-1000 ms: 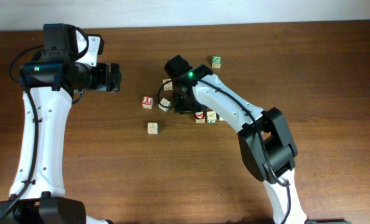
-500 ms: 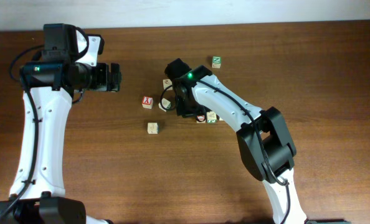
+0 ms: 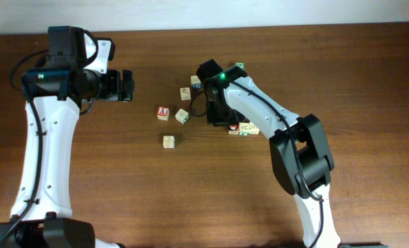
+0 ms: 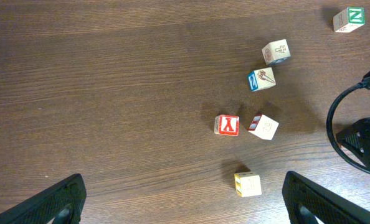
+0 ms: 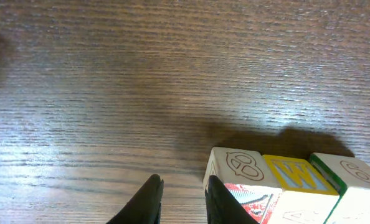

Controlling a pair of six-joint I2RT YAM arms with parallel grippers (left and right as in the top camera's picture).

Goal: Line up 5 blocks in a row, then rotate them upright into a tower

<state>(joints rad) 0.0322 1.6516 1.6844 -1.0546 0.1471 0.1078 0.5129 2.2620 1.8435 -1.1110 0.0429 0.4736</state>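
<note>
- Brown wooden tabletop, pale wall strip along the far edge.
- Row of three blocks sits side by side with faces touching. The end one nearest the fingers shows red print. In the overhead view the row is half under the right arm.
- Right gripper: fingers close together with a thin gap, nothing in it. The row starts just beside one finger, off to the side, not between them. Can't call contact.
- The row's long axis runs sideways across the wrist view. My read: a sideways shift plus wider jaws is needed to straddle the end block.
- Loose blocks: Y block with an askew block just beside it, a lone block toward the robot, and a back pair behind.
- Left gripper is spread wide and empty, well apart from the row. The right arm is nearer the row; the Y block lies roughly between both.
- Room: bare wood around the loose blocks. In the row, neighbours shut off a grip along its axis, so only the free faces are open.
- Green Z block is partly hidden by the right arm.
</note>
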